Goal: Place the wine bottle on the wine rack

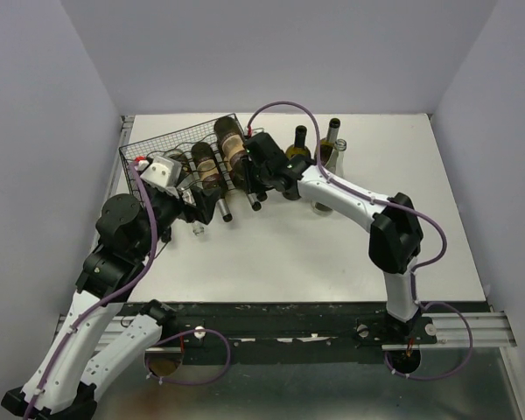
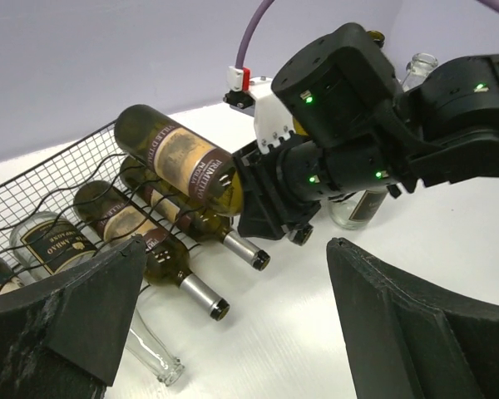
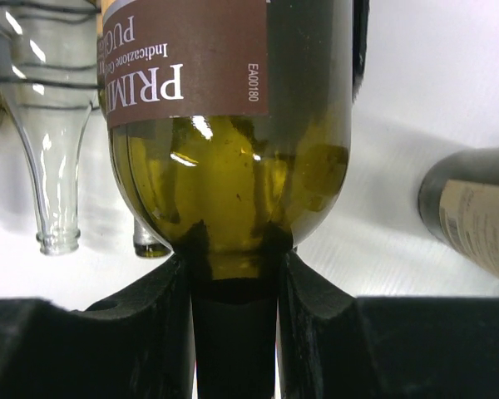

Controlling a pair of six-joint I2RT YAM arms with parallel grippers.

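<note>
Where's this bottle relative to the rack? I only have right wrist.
Observer: The wine bottle in the right gripper is tilted, base up, above the right end of the wine rack, not down in a cradle.
Operator: Anything under it?
Observer: Yes. Another bottle lies in the rack just below it, neck toward the arms.
Operator: Left arm in the way?
Observer: The left gripper is open and empty, by the rack's front, apart from the held bottle.
</note>
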